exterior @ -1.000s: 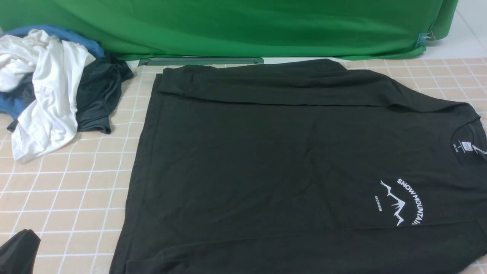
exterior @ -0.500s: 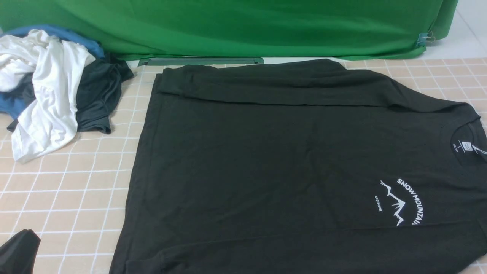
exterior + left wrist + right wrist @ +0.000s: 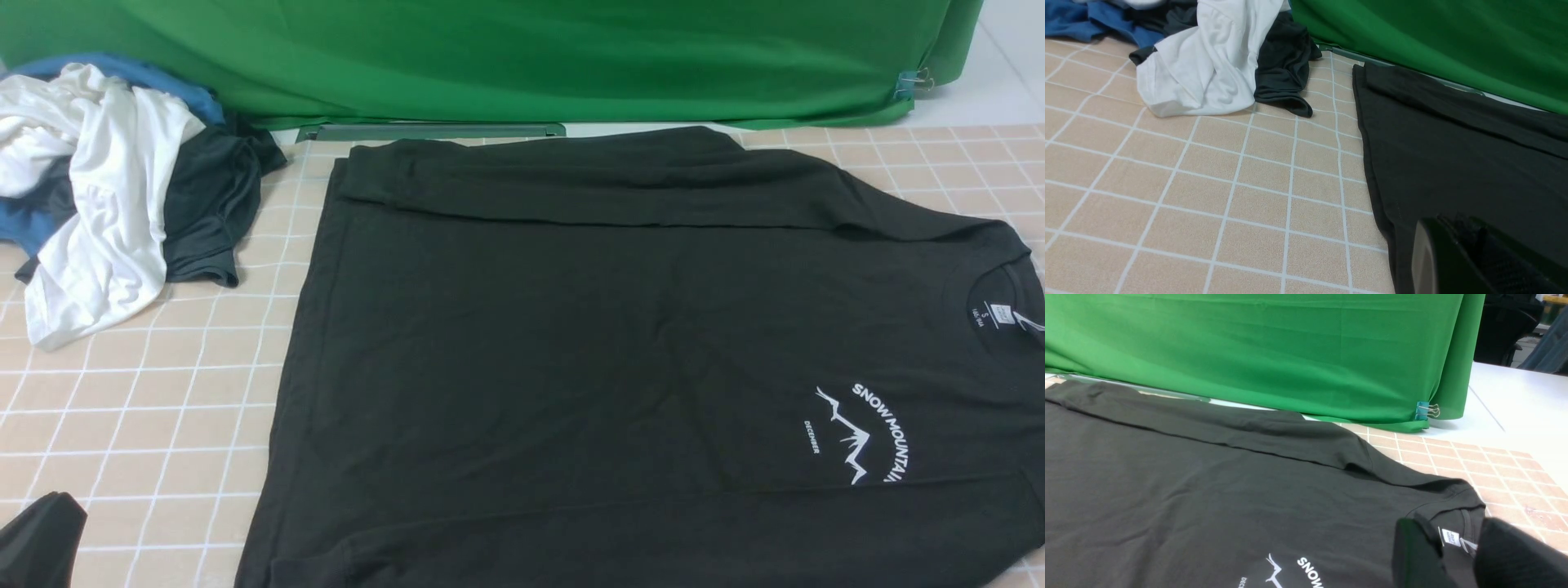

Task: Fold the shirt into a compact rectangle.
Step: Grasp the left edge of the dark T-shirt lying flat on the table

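Right gripper (image 3: 1450,535) beside "SNOW MOUNTAIN" shirt (image 3: 571,327)

The black shirt (image 3: 571,343) is lying flat on the gridded table (image 3: 163,408), collar pointing right. Its far edge is sitting folded inward.

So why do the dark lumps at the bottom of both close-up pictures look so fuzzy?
Front view: soft, even light; print on the shirt crisp. Left wrist view: the left gripper sits too near the lens, so it blurs. Right wrist view: same for the right gripper; the shirt behind is sharp.
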